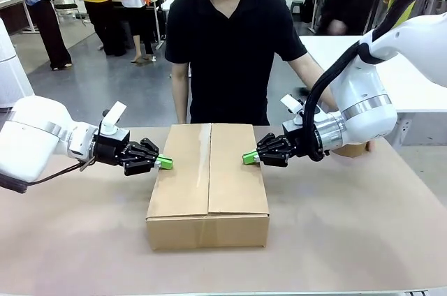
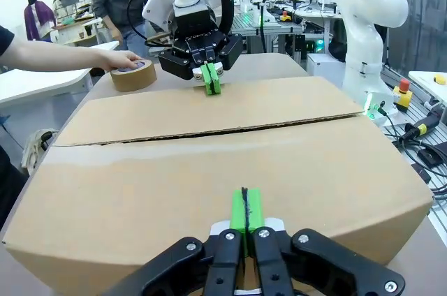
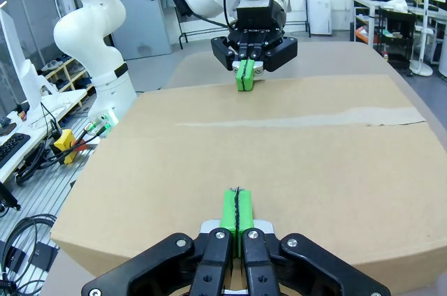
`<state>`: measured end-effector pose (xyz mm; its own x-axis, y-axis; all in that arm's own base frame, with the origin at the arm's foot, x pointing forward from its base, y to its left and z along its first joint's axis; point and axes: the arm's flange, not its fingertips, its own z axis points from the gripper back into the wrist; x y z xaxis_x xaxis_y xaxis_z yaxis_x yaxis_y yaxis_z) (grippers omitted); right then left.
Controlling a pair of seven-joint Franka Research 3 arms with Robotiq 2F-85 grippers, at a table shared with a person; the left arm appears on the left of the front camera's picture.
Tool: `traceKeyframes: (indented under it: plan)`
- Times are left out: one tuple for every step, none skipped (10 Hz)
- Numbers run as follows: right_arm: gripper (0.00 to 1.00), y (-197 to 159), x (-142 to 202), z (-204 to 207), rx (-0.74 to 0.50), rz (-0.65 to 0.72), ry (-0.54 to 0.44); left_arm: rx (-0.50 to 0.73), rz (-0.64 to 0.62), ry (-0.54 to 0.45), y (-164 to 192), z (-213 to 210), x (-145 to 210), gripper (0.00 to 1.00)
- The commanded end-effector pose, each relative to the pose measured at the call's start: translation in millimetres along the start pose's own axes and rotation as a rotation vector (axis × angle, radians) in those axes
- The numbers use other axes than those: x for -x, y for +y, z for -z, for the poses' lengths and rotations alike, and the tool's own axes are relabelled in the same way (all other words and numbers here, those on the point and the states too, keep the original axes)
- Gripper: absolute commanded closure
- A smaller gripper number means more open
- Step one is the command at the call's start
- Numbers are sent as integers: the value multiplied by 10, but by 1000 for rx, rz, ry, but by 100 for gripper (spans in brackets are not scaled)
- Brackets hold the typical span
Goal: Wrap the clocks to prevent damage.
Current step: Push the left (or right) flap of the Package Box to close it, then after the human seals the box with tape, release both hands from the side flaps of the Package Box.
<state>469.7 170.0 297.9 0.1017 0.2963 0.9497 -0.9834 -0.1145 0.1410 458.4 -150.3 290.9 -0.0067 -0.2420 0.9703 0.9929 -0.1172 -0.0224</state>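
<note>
Closed cardboard box (image 1: 208,184) sits mid-table (image 1: 335,240), braced between both arms.
The left gripper (image 1: 165,163), pads pressed together on nothing, rests at the box's left top edge. The right gripper (image 1: 249,158), likewise shut and empty, meets the right edge. The clocks are hidden, probably inside and fragile, so the stiff box is best steadied by its side walls.

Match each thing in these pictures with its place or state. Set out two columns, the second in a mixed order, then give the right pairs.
Things:
1. box
2. roll of tape
3. robot's left hand
4. robot's right hand

Places or states:
A. shut, at the box's right edge
B. under the person's hand
C. flaps closed, lying between both robot hands
D. shut, at the box's left edge

Pairs: 1-C, 2-B, 3-D, 4-A
</note>
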Motion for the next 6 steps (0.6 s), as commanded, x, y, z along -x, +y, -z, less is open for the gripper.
traceKeyframes:
  plan:
    - [99,-1,32,26,2,4,8,-2,-3,9,0,13,27,100]
    - [99,-1,32,26,2,4,8,-2,-3,9,0,13,27,100]
    - [99,-1,32,26,2,4,8,-2,-3,9,0,13,27,100]
    - [99,-1,32,26,2,4,8,-2,-3,9,0,13,27,100]
    - [99,-1,32,26,2,4,8,-2,-3,9,0,13,27,100]
    - [99,-1,32,26,2,4,8,-2,-3,9,0,13,27,100]
